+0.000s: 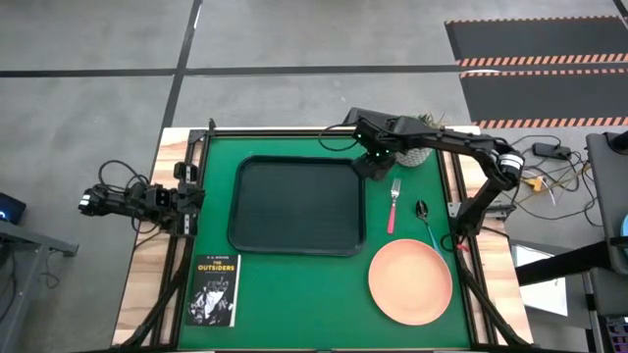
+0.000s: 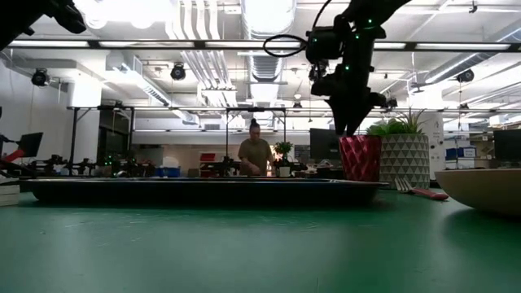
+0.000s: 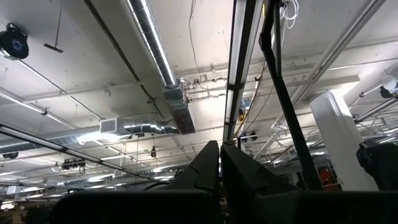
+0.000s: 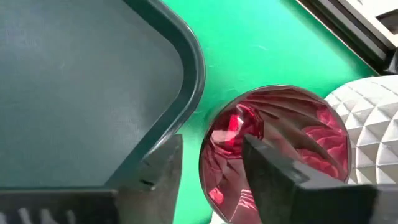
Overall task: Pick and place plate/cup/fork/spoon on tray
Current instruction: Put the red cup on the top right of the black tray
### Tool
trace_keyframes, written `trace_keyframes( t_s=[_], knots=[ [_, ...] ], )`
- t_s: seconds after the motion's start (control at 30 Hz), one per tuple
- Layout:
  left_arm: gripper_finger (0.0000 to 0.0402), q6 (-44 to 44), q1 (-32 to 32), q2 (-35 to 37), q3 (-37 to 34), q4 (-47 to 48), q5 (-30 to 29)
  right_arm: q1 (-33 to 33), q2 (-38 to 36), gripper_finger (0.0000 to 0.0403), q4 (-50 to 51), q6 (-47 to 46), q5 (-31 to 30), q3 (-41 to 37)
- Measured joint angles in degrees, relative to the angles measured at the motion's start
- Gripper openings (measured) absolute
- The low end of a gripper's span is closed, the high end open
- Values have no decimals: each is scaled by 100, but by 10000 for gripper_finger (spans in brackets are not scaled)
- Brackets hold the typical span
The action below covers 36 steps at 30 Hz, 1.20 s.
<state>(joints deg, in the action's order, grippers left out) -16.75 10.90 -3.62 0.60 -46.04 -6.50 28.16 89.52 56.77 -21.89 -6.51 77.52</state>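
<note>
Right gripper (image 4: 211, 177): parked right over the cup, off the tray's 1 o'clock corner in the overhead shot. Fingers are spread, one finger (image 4: 283, 177) dipped inside the cup and the other outside, between the cup's wall and the tray's rim. Can't honestly say it's squeezing the wall, there's a visible gap.
Cup (image 4: 277, 149): dark red ribbed tumbler, standing upright on the green mat, just beside the tray's corner on one side and close against the white faceted pot (image 4: 373, 124) on the other. From table height the cup (image 2: 360, 158) sits under the arm with the pot just to the right of it.
Tray (image 1: 294, 206): dark, roughly mid-table, nothing on it.
Fork (image 1: 392, 204): pink handle, lying at the tray's 3 o'clock, prongs toward the far edge of the table.
Spoon (image 1: 428, 224): blue handle, just beside the fork, further out from the tray, bowl end toward the far edge too.
Plate (image 1: 410, 281): salmon pink, at the tray's 4 to 5 o'clock, flat on the mat, near the spoon's handle end.
Book (image 1: 213, 290): black one, at the tray's 7 o'clock.
Left gripper (image 1: 188, 196): off at the table's 9 o'clock edge, and its wrist cam shows its fingers pressed together, aimed at the ceiling.
Background: a person (image 2: 255, 152) standing way back in the room.
</note>
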Motion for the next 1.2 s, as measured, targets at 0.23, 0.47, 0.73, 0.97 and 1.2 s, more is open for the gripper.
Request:
trace_keyframes(
  t_s=[0.23,0.47,0.73,0.97,1.2],
  knots=[
    [0,-4,0,2,0,0,0,0,49,178,-27,-4,-102,-30],
    [0,-4,0,-2,0,0,2,0,221,146,-90,-63,-102,-179],
    [0,-4,0,-6,-1,14,2,-2,297,57,-52,-61,-78,-160],
    [0,-2,0,-10,-2,33,2,-31,61,12,140,-57,-101,-48],
    [0,-2,-2,-39,-4,21,2,-407,-24,9,445,-57,-411,561]
  ],
)
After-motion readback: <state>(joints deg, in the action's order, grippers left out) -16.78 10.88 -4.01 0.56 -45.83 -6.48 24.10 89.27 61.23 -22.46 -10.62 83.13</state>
